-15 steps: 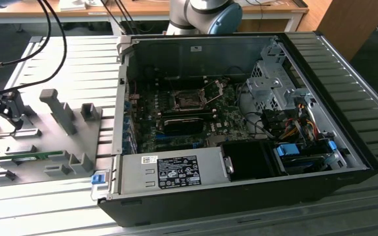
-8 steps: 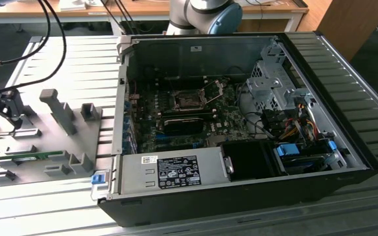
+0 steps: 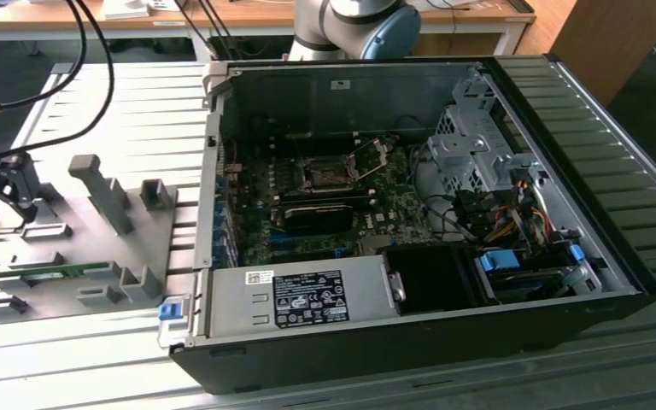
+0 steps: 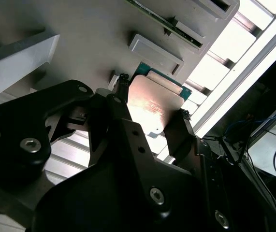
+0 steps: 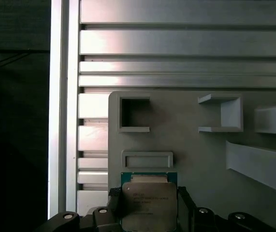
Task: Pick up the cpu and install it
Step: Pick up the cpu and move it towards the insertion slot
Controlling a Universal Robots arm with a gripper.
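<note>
One cpu (image 4: 153,103) is seen, held by one gripper (image 4: 152,99) with two black fingers (image 4: 120,92). The fingers are closed against two opposite edges of the cpu. One grey plate (image 3: 83,243) is laid on the slatted metal table (image 3: 112,94), and the cpu is held low over that plate, at the exterior view's far left. It cannot be told whether the cpu touches the plate.

One open case (image 3: 419,350) is set on the table on the exterior view's right of the plate, well apart from the cpu. Inside it one metal-framed socket (image 3: 325,175) with a dark centre is seen on the board, and one power supply (image 3: 294,299) lies along the near wall. One green memory stick (image 3: 43,273) lies on the plate among several grey holders. In the first wrist view a low rectangular frame (image 5: 146,158) is found just beside the cpu's green edge. Beyond it a square pocket (image 5: 134,113) and two open brackets are raised from the plate.

The cpu is small, flat and square. A silvery-grey metal lid covers its top, and a green board is shown as a narrow border around the lid. Faint print is carried on the lid.
</note>
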